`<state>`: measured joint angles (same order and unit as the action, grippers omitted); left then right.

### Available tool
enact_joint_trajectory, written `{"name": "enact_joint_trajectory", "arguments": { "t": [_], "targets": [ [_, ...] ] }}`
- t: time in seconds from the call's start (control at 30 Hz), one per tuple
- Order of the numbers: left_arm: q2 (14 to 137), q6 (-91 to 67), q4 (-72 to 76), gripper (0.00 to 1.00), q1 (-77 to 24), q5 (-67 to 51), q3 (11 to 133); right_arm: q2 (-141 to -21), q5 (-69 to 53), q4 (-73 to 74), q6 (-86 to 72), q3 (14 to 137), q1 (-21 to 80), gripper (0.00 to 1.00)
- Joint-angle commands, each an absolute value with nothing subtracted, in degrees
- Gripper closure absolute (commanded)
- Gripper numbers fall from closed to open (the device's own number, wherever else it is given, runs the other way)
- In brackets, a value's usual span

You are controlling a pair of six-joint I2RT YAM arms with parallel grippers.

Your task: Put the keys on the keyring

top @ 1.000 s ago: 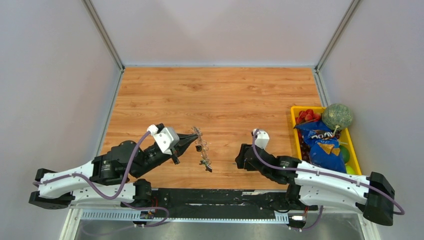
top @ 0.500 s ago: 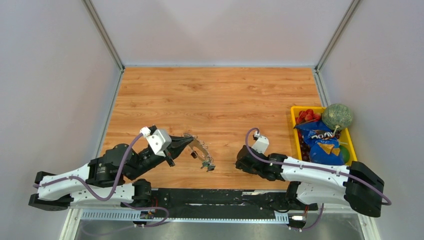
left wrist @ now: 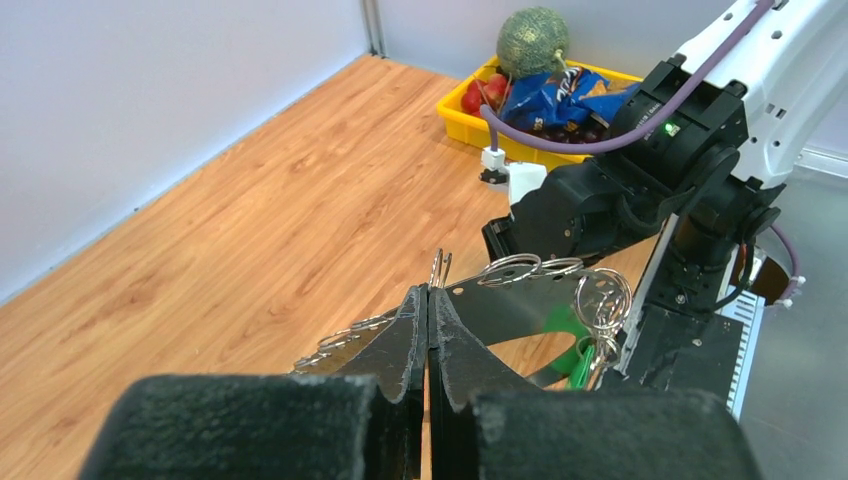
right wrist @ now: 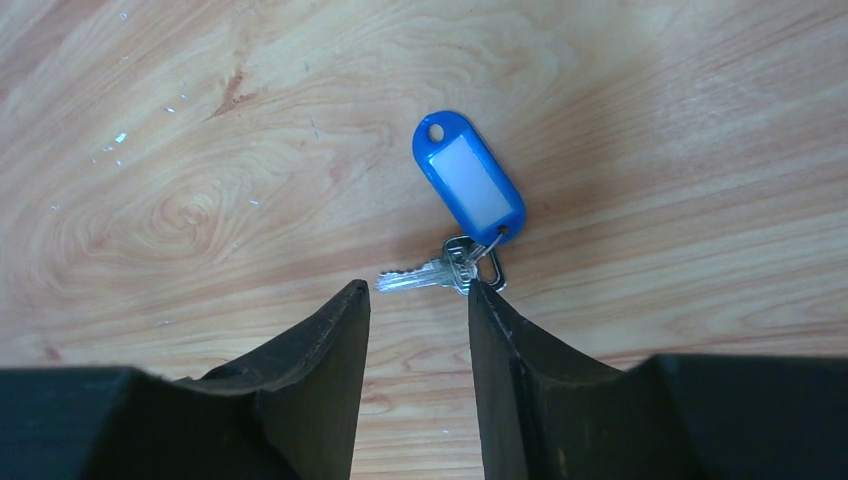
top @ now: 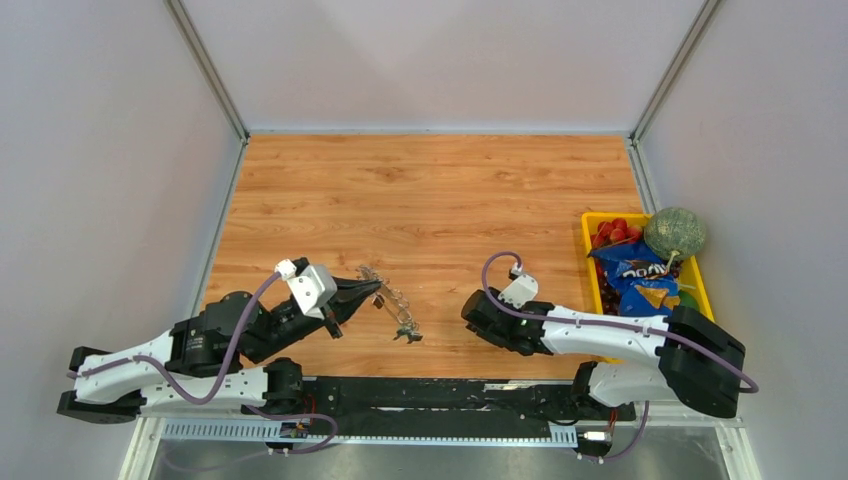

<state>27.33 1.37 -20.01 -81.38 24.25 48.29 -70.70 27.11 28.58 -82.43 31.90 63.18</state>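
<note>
My left gripper [top: 375, 291] is shut on the keyring [top: 395, 304], a thin silvery hoop held edge-on above the table. In the left wrist view the hoop's wire [left wrist: 437, 268] sticks up between my closed fingertips [left wrist: 428, 293]. Small split rings [left wrist: 602, 296] and a green-tagged key [left wrist: 580, 352] hang from it. My right gripper [top: 470, 312] is open and points down at the table. In the right wrist view its fingers [right wrist: 415, 297] stand either side of a small silver key [right wrist: 425, 277] with a blue tag [right wrist: 468, 190], which lies flat on the wood just beyond the tips.
A yellow bin [top: 707, 297] at the right edge holds red fruit, a blue chip bag [top: 640, 285] and a green melon [top: 673, 231]. Grey walls enclose the wooden table on three sides. The right arm [left wrist: 640, 190] lies close ahead of the left gripper.
My left gripper has drawn back toward the near left with the keyring, which now hangs lower. My right gripper has moved down over the blue-tagged key.
</note>
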Motion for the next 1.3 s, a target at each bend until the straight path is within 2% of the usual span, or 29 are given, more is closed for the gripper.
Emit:
{"name": "enact_joint_trajectory", "arguments": {
  "t": [0.0,0.47,0.67,0.97,1.17,1.27],
  "targets": [
    [26.3,1.6,-17.6,1.0,-81.5,23.3,47.7,-72.4,30.7,29.1,-86.4,35.0,62.9,0.57],
    [26.6,1.5,-16.5,1.0,-81.5,22.5,45.9,-69.9,32.5,33.0,-87.7,34.4,62.1,0.58],
    [26.6,1.7,-16.7,1.0,-81.5,23.0,45.9,-70.5,32.8,33.0,-86.5,34.4,60.6,0.65],
    [26.6,1.6,-16.8,1.0,-81.5,23.3,45.8,-72.1,32.7,32.9,-85.0,35.3,59.6,0.66],
    [26.4,1.6,-17.0,1.0,-81.5,23.8,45.7,-73.0,32.2,32.4,-84.9,35.5,59.2,0.71],
    [26.3,1.6,-17.1,1.0,-81.4,23.8,45.7,-73.3,32.1,32.1,-84.6,35.7,59.3,0.78]
  ]
}}
